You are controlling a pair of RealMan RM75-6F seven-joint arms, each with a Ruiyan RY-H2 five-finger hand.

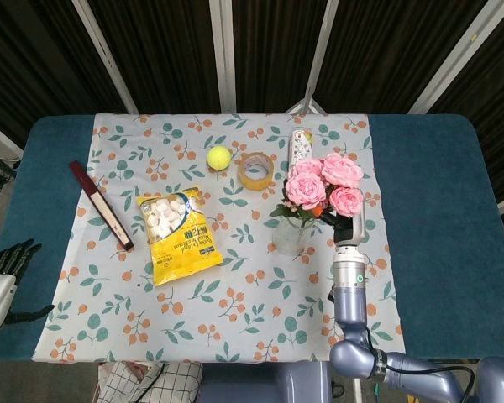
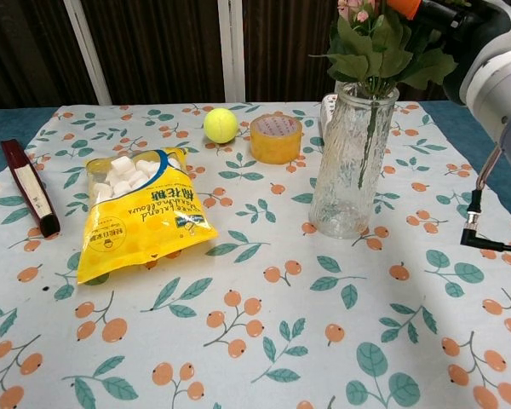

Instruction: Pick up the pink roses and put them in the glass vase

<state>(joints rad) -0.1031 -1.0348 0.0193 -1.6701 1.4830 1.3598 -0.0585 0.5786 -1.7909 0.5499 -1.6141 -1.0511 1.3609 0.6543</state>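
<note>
The pink roses stand over the glass vase, near the middle right of the floral cloth. In the chest view their green stems reach down inside the vase, with the leaves spread over its rim. My right hand grips the bunch just below the blooms, to the right of the vase; the chest view shows it at the top right. The left hand hangs off the table's left edge, fingers apart and empty.
A yellow marshmallow bag lies left of centre, with a dark red box further left. A tennis ball and a tape roll sit behind the vase, and a white object at the back. A black cable trails on the right.
</note>
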